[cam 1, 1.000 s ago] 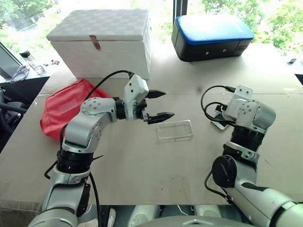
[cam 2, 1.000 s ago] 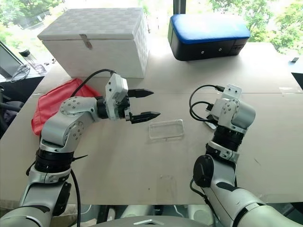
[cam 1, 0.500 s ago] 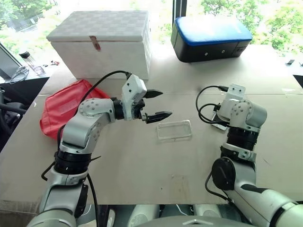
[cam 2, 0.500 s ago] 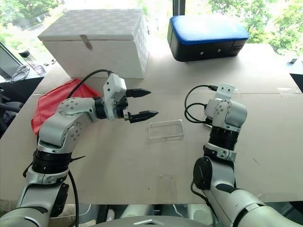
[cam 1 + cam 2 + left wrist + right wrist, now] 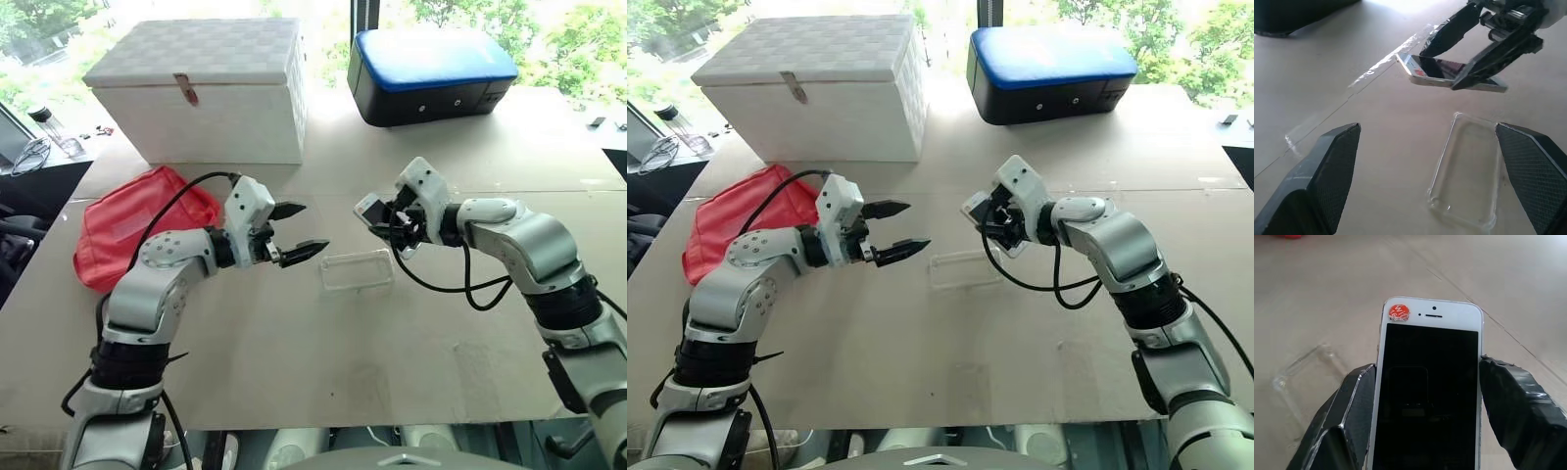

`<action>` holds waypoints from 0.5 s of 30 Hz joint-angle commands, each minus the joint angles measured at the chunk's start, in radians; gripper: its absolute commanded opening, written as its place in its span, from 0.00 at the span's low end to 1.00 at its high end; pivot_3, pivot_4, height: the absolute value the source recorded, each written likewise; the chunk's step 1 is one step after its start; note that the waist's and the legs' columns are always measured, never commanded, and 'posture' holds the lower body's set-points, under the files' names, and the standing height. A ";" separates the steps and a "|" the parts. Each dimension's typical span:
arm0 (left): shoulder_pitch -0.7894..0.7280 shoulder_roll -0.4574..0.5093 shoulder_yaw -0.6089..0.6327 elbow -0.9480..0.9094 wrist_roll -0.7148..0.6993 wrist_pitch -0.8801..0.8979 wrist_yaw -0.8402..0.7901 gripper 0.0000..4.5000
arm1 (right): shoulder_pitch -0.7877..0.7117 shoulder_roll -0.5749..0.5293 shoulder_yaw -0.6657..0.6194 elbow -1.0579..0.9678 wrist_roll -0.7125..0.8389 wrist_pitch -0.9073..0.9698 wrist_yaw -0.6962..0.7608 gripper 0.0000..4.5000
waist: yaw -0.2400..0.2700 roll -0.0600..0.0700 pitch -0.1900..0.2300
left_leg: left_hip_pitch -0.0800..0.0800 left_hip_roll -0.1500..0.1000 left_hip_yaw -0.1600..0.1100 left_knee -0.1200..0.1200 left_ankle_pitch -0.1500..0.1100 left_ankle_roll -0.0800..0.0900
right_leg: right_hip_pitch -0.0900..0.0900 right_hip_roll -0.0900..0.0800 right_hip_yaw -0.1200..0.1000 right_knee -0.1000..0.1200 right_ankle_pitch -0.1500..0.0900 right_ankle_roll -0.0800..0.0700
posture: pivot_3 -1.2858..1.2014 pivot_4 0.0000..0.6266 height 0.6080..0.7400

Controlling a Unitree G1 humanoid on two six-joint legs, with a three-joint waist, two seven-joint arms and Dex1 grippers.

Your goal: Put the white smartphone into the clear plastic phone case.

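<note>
Desk (image 5: 294, 343): carries all items. Right hand (image 5: 1425, 396) grips the white smartphone (image 5: 1427, 382) by its long edges, aloft, near the clear plastic phone case (image 5: 357, 270) lying flat. Left hand (image 5: 294, 230) hovers spread wide, empty. Risk: tilted entry catches the low rim; the unsecured case slides.

Lab-like room: bare test table (image 5: 294, 343) beside leafy windows (image 5: 549, 29)

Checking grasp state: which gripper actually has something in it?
The right gripper: its fingers clamp the white smartphone by its long edges. The left gripper is open and empty.
</note>
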 commanded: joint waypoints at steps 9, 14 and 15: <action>0.194 0.032 0.111 -0.106 -0.007 -0.132 0.017 1.00 | -0.101 -0.046 0.196 0.211 -0.250 -0.609 0.419 0.61 | 0.037 -0.001 0.000 | 0.000 0.000 0.000 0.000 -0.002 -0.004 | 0.001 -0.001 0.000 -0.001 0.000 0.000 | 0.52 0.24 1.00; 0.245 0.031 0.137 -0.142 -0.025 -0.124 0.034 1.00 | -0.109 -0.068 0.184 0.246 -0.277 -0.660 0.540 0.61 | 0.045 -0.001 0.000 | 0.000 0.000 0.000 0.001 -0.002 -0.005 | 0.001 0.000 0.000 -0.001 0.000 0.000 | 0.52 0.24 1.00; 0.254 0.031 0.140 -0.144 -0.025 -0.127 0.034 1.00 | -0.109 -0.069 0.181 0.250 -0.282 -0.658 0.552 0.61 | 0.046 -0.001 0.000 | 0.000 0.000 -0.001 0.001 -0.002 -0.005 | 0.001 0.000 0.000 -0.001 0.000 0.000 | 0.52 0.24 1.00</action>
